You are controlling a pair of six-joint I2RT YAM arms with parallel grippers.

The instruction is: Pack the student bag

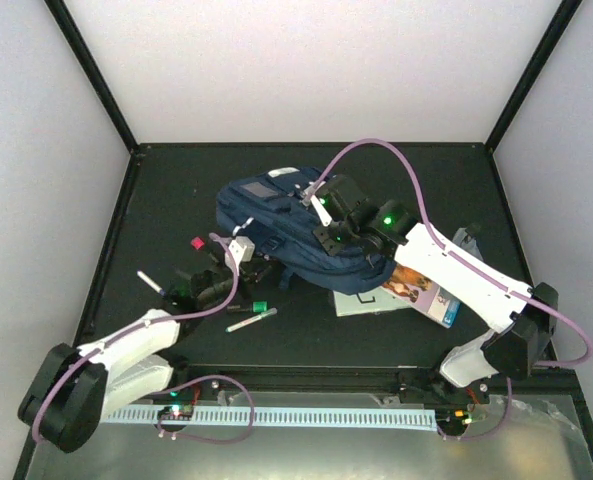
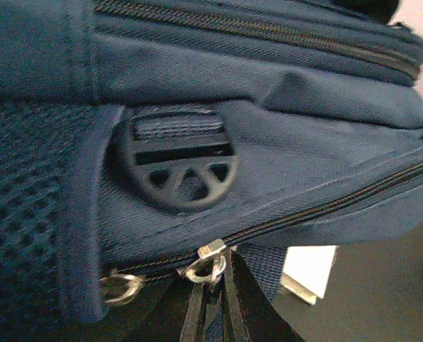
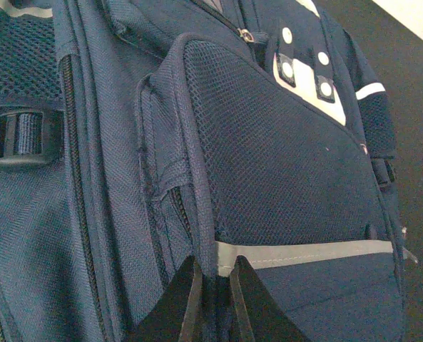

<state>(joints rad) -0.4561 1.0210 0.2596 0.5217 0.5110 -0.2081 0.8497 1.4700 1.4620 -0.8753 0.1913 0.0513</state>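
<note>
The student bag (image 1: 271,215), navy blue, lies on its side in the middle of the black table. My left gripper (image 1: 239,250) is at the bag's near-left edge. In the left wrist view it (image 2: 212,288) is shut on a silver zipper pull (image 2: 210,263) of the bag (image 2: 282,142); a second pull (image 2: 122,286) hangs to the left. My right gripper (image 1: 323,215) rests on top of the bag. In the right wrist view it (image 3: 215,278) is shut on a fold of the bag (image 3: 282,164) where the mesh pocket meets the grey reflective strip (image 3: 311,251).
Booklets (image 1: 411,290) lie partly under the bag's right side, and a white corner of paper (image 2: 309,269) shows beneath it. A pink item (image 1: 198,243), a white pen (image 1: 149,281), a green-capped marker (image 1: 259,306) and another pen (image 1: 251,320) lie left of the bag. A clear packet (image 1: 468,238) is at the right.
</note>
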